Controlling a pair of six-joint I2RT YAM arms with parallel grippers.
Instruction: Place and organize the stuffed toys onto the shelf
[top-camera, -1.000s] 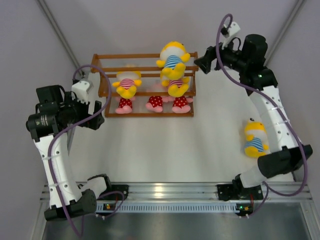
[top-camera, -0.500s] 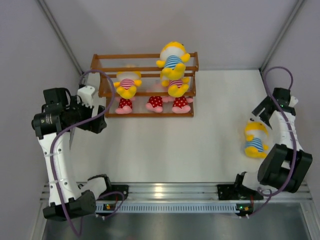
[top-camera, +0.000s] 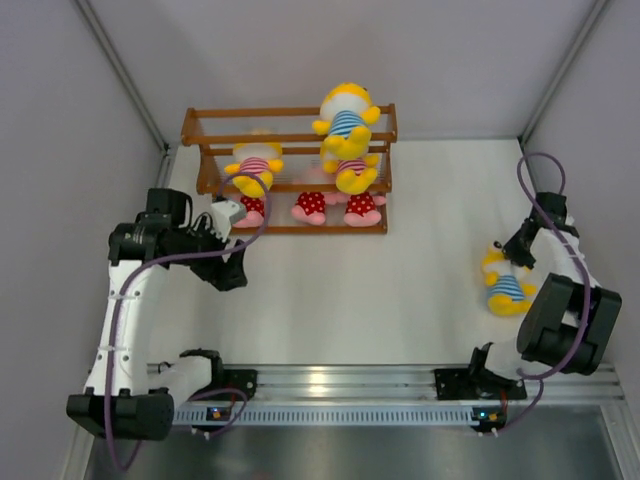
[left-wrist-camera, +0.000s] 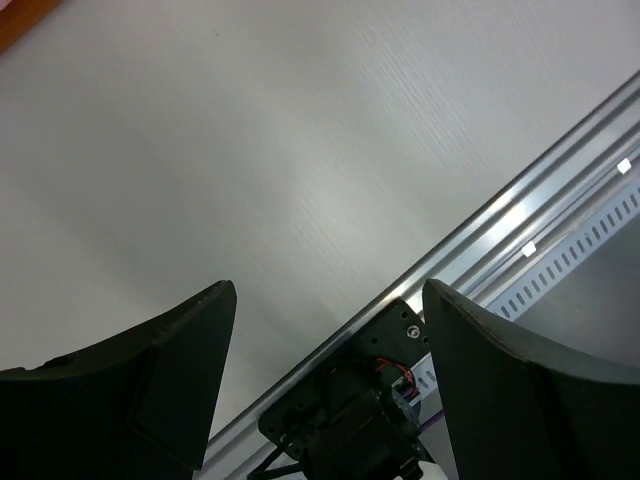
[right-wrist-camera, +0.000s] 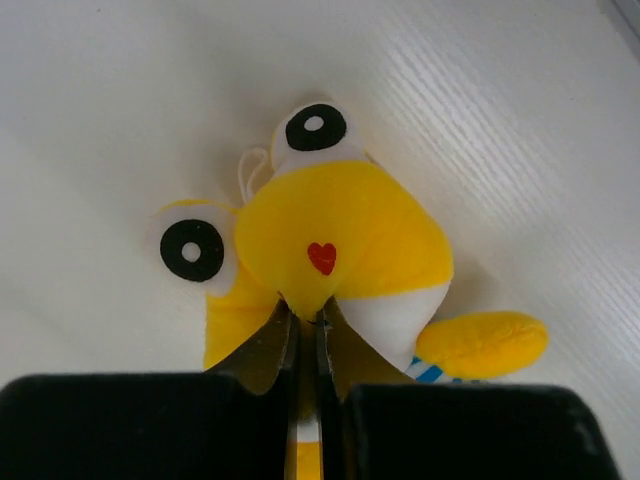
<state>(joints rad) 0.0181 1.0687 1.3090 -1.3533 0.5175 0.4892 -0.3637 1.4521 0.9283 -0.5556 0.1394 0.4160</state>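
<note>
Probably a robotics lab cell (plain grey walls (top-camera: 60, 120), white table (top-camera: 400, 290), aluminium rail (top-camera: 340, 377))

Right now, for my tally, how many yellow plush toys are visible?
4. First toy atop the shelf, right; second toy just below; third toy on its left; fourth toy on the table at the right pincer. Others may be hidden.
</note>
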